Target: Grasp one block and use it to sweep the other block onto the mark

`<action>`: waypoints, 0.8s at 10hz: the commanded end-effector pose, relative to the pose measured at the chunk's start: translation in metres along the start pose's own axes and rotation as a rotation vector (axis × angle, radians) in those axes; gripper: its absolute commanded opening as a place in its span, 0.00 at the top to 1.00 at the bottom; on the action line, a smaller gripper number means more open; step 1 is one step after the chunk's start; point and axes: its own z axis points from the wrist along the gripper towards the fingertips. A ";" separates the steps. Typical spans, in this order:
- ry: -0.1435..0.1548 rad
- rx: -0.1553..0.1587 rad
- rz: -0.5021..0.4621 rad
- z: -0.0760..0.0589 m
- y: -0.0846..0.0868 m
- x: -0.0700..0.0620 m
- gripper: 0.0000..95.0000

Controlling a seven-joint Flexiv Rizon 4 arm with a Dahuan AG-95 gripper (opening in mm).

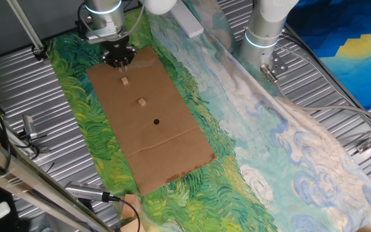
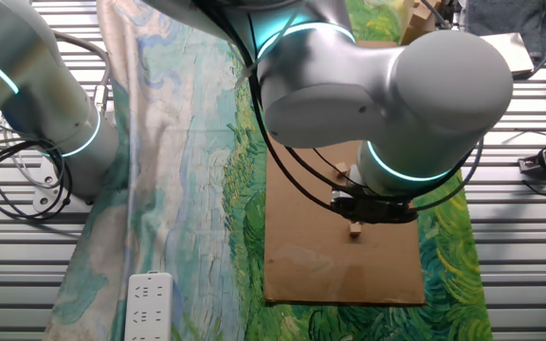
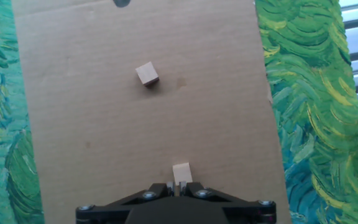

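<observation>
Two tan cubes sit on the cardboard sheet [image 1: 148, 122] as the gripper [image 3: 178, 186] works at the sheet's end beneath the arm. The near cube [image 3: 181, 172] lies right at the fingertips in the hand view, but on the cardboard below the nearly closed, empty fingers (the fingers themselves are mostly hidden under the black housing). Ahead of the gripper and slightly to its left stands the second cube [image 3: 147, 73], turned at an angle and well apart from the first. Farther ahead still, at the top edge of the hand view, is the mark [image 3: 122, 2], a small black dot. A shallow grip looks like the main hazard: the near cube, once gripped, could slip or twist on contact. The angled face of the second cube might also send it sideways, past the dot.
</observation>
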 end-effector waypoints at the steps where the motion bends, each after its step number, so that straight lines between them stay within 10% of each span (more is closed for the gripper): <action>1: 0.001 0.000 0.001 0.003 -0.002 0.000 0.40; 7: -0.014 0.010 0.000 0.031 -0.004 0.008 0.40; 8: -0.013 0.014 0.000 0.036 -0.005 0.009 0.60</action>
